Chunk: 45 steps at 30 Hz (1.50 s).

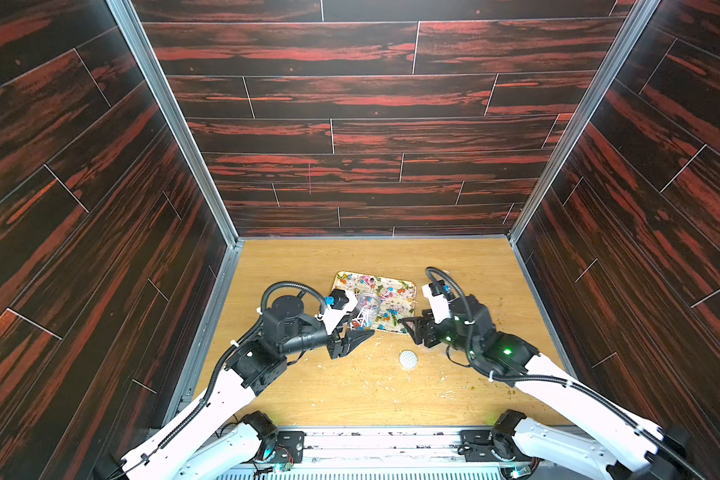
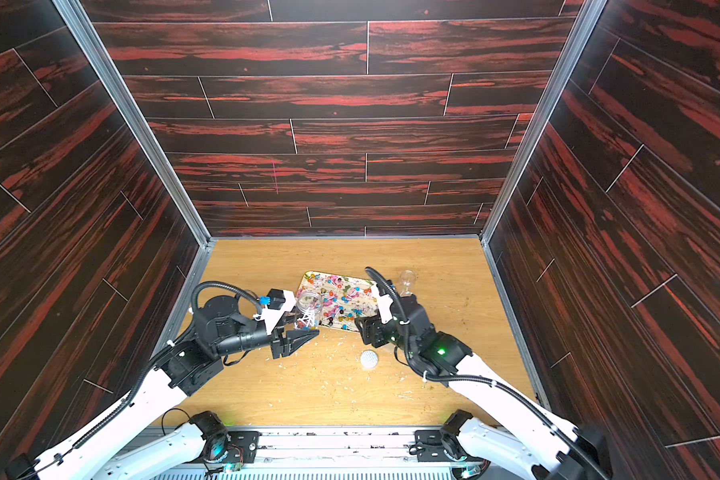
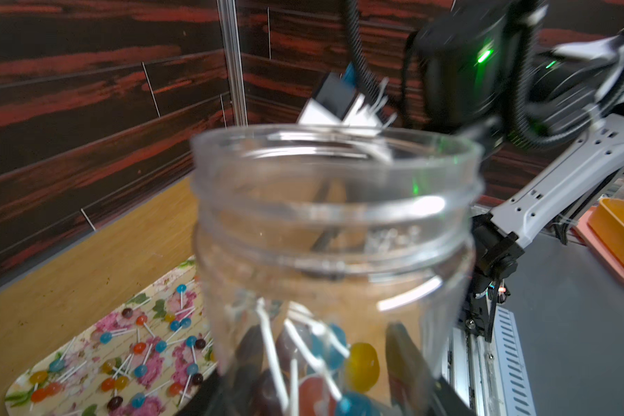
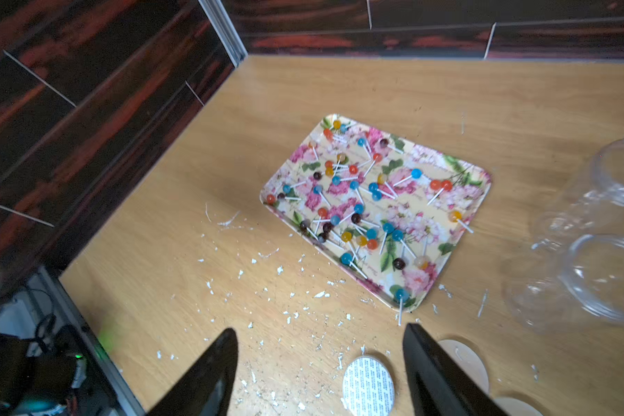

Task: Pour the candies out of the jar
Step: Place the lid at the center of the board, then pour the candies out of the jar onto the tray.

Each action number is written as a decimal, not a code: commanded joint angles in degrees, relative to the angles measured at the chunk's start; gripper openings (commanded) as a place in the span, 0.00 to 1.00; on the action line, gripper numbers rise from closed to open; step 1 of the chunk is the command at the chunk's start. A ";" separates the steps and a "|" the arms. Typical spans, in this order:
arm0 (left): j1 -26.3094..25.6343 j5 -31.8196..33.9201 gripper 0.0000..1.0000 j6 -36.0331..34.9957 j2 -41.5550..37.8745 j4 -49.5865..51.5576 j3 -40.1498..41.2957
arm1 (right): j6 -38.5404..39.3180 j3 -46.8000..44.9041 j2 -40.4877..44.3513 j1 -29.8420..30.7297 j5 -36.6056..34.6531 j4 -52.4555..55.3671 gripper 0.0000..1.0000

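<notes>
The tray point(image 4: 484, 182) is cream with pink flowers and green leaves, the candies point(image 4: 416, 173) orange, red, blue, yellow and dark brown on white sticks, the jar point(image 3: 335, 223) clear, the disc point(image 1: 408, 359) at the tray's five o'clock white with grey dots, the table point(image 4: 375, 90) tan woodgrain, the walls point(image 1: 350, 95) black streaked red

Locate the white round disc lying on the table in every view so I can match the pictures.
In a top view: white disc lower centre, on the table just below the floral tray.
In a top view: white disc, same place.
Left wrist: not in it.
Right wrist: white disc between the right gripper's fingers, tray beyond.
Shared landmark: the floral tray, in all four.
</notes>
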State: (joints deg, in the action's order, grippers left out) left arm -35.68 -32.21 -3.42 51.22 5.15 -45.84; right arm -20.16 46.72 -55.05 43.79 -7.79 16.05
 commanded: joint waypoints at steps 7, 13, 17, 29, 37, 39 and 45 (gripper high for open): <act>0.61 1.65 0.41 -3.22 8.56 2.37 -3.64 | -3.44 2.24 8.21 0.33 -4.21 5.81 0.75; 3.00 1.67 0.41 -5.10 16.06 5.84 -6.68 | -3.56 1.98 12.70 0.40 -5.50 8.60 0.75; 5.15 1.31 0.41 -7.24 21.99 10.06 -10.02 | -4.47 0.82 15.99 0.33 -6.09 9.78 0.75; 8.70 0.24 0.42 -13.02 38.91 24.28 -22.87 | -8.12 -2.76 26.65 0.34 -6.87 13.00 0.75; 8.85 7.23 0.40 -14.56 46.52 34.43 -29.81 | -8.75 -3.04 29.95 0.35 -6.80 15.13 0.75; 8.81 9.39 0.40 -14.39 47.32 34.32 -30.16 | -8.75 -3.12 30.39 0.35 -6.71 15.49 0.75; 8.79 16.44 0.40 -14.74 51.13 36.69 -32.82 | -9.35 -3.98 31.54 0.33 -6.51 15.77 0.75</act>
State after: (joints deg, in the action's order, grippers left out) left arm -27.16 -20.36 -16.62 101.08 38.50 -76.12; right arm -28.14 43.46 -24.49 43.99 -14.13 30.74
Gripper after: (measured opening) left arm 0.590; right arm 0.750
